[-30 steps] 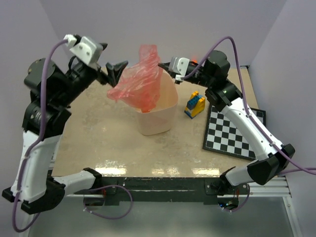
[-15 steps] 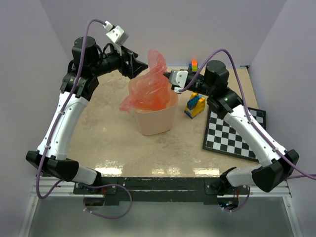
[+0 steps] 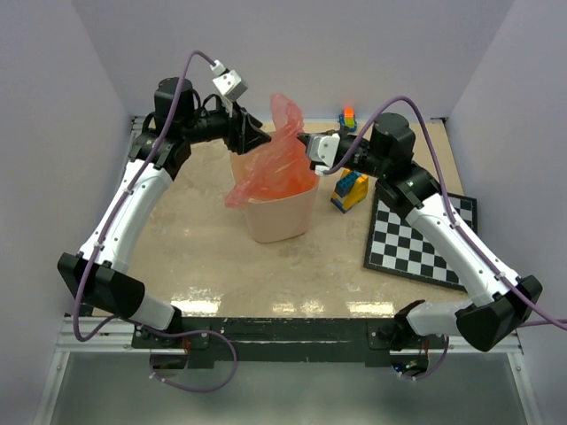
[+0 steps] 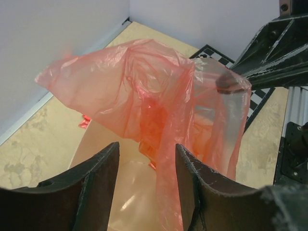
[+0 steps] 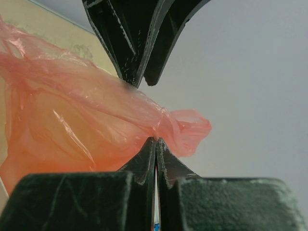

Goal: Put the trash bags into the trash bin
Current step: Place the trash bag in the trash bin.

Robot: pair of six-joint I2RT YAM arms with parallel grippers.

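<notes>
Beige speckled tabletop (image 3: 204, 257), walled in pale lilac. You have:
- one crinkly, see-through red bag (image 3: 275, 164), bunched above one smooth, tapered cream bin (image 3: 282, 212);
- two grippers: right gripper (image 3: 306, 142) pinching the bag's top, left gripper (image 3: 257, 137) jaws apart beside it;
- one checkerboard (image 3: 416, 239).

I see a translucent red trash bag (image 3: 270, 168), a cream bin (image 3: 279, 221), yellow-and-blue blocks (image 3: 351, 189), and a black-and-white checkerboard (image 3: 416, 237).

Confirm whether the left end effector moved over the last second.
Yes. In the top view the left end effector swung right, from left of the cream trash bin to its rear-left rim, beside the red trash bag.
</notes>
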